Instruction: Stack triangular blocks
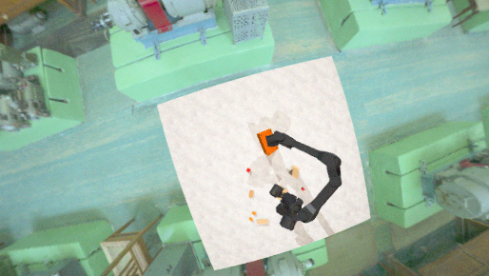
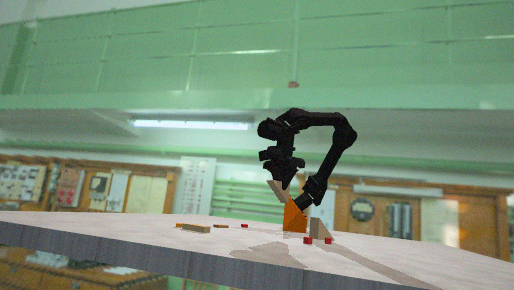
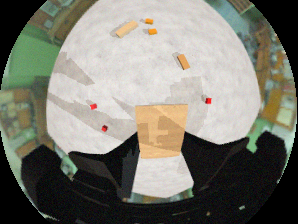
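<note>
One tan triangular block (image 1: 295,171) (image 2: 319,229) stands on the table, its slope descending to the right in the exterior view. My gripper (image 2: 283,183) (image 3: 158,132) is shut on the other tan triangular block (image 1: 284,191) (image 2: 278,191) (image 3: 161,131), holding it tilted in the air, well above the table. In the wrist view one of its flat faces fills the space between the fingers. In the top view the hand covers most of it. The standing block does not show in the wrist view.
The table (image 1: 205,143) (image 2: 100,232) also bears red cubes (image 1: 248,169) (image 2: 308,240) (image 3: 208,100), a long tan bar (image 1: 262,222) (image 2: 195,228) (image 3: 126,29), a shorter bar (image 1: 251,194) (image 3: 183,62) and small orange pieces (image 1: 254,213) (image 3: 152,31). Two red cubes lie near the standing block. The orange base (image 1: 266,147) (image 2: 294,220) is behind it.
</note>
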